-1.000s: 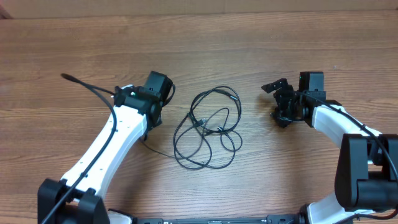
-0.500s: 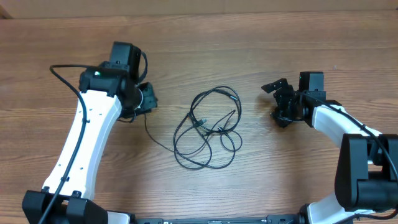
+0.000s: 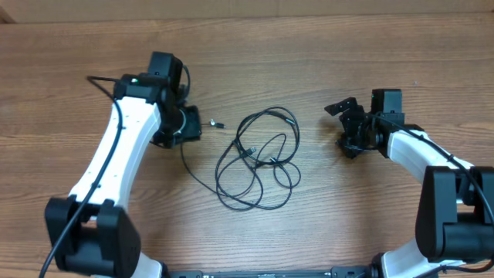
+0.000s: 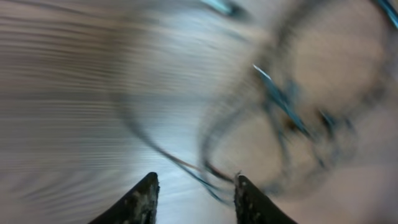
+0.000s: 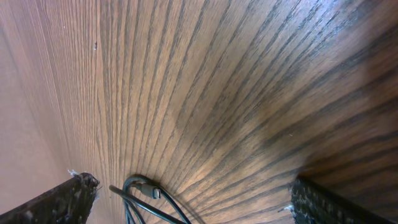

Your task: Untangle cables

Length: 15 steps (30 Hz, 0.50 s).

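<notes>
Between left hand (image 3: pixel 187 125) and right hand (image 3: pixel 345 127), cables (image 3: pixel 248 150) lie mid-table (image 3: pixel 309 46).

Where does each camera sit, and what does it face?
Overhead: above the table, looking straight down on the cables; left gripper and right gripper show.
Left wrist: on the left arm, blurred, facing the cables past its own fingers.
Right wrist: low over the table, own fingers at the corners, cables between.
Shared: all three show the cables.

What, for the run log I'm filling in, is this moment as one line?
cables: tangled, on table | left pincer: open, empty, beside cables | right pincer: open, empty, apart from cables
</notes>
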### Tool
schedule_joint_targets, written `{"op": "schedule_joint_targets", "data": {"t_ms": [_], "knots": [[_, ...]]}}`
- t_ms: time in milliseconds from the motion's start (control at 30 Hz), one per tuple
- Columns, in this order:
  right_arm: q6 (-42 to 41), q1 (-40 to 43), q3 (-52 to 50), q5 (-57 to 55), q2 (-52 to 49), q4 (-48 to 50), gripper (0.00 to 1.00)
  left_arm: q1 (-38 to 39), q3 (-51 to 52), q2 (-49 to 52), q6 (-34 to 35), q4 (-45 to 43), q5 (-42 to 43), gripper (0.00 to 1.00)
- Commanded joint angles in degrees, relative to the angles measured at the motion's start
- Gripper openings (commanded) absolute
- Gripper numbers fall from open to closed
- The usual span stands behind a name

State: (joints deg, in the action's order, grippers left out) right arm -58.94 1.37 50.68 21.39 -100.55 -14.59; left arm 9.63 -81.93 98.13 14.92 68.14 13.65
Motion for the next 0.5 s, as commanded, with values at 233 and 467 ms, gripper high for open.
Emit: {"op": "schedule_joint_targets", "data": {"t_ms": [233,467], "knots": [[0.42,0.61,-3.37,-8.5,-4.04,-2.14,1.0,8.68,0.22,0.35,-30.77,0.85,33.18,0.5],[0.42,0.61,-3.37,-8.5,-4.04,-2.14,1.0,17.29,0.24,1.25,-22.25,-9.14,22.23,0.47]]}}
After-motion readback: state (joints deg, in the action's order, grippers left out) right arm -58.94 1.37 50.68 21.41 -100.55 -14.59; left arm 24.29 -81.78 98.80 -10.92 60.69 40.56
